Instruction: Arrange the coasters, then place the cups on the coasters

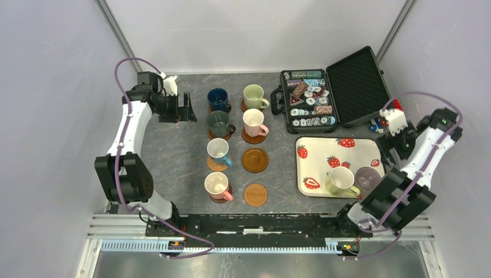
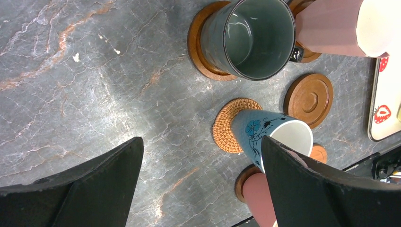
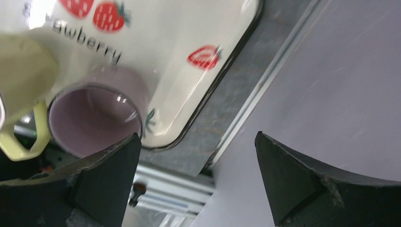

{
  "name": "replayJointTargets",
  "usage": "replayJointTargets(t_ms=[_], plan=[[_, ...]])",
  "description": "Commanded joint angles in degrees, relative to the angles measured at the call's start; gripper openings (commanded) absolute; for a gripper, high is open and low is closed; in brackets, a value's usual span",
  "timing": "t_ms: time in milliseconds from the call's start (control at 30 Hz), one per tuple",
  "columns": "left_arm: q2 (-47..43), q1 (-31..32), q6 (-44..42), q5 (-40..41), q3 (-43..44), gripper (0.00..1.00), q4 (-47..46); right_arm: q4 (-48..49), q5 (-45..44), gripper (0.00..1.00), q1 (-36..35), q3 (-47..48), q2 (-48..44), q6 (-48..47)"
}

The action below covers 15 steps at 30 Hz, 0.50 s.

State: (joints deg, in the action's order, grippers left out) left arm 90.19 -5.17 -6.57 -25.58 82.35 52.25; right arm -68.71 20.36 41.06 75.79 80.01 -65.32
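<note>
Underneath everything, a grey worktop (image 1: pixel 173 150) veined like marble is seen. At its far right a black hard case (image 1: pixel 353 81) lies open, its lid lined with ribbed foam. Nearer, a white rectangular tray (image 1: pixel 315 152) with rounded corners, a dark rim and printed strawberries is set.

The left gripper (image 2: pixel 202 139) is held over the far left of the worktop with its black fingers (image 2: pixel 94 189) spread wide and nothing between them. The right gripper (image 3: pixel 197 136) is held over the tray's right edge, equally wide and empty.

Eight glossy handled cups are counted. A yellow cup (image 1: pixel 341 180) and a mauve cup (image 1: pixel 366 176) are stood close together in the tray. The other six are each set on a coaster in two columns at mid-worktop. On the left, far to near, are a dark blue cup (image 1: pixel 218 99), a grey-green cup (image 1: pixel 219 123), a light blue cup (image 1: pixel 218 150) with a drawn flower, and a salmon cup (image 1: pixel 217 185). On the right are a pale green cup (image 1: pixel 253 95) and a pink cup (image 1: pixel 253 121).

The coasters are flat round discs. A woven coaster (image 2: pixel 227 127) is seen under the light blue cup. Two are left bare at the near end of the right column: a dark rimmed coaster (image 1: pixel 255 160) and an orange-brown coaster (image 1: pixel 255 194).

Small multicoloured poker chips (image 1: pixel 310 101) are packed in the case.
</note>
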Motion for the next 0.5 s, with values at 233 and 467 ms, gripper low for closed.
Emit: replayJointTargets(t_ms=[233, 467], plan=[[-0.5, 0.3, -1.9, 1.3, 1.3, 1.0, 0.7, -3.4, 1.2, 0.98, 9.3, -21.4, -19.4, -14.5], [-0.6, 0.6, -2.1, 2.1, 0.7, 1.0, 0.7, -3.5, 0.2, 0.93, 9.3, -26.0, -22.0, -13.3]])
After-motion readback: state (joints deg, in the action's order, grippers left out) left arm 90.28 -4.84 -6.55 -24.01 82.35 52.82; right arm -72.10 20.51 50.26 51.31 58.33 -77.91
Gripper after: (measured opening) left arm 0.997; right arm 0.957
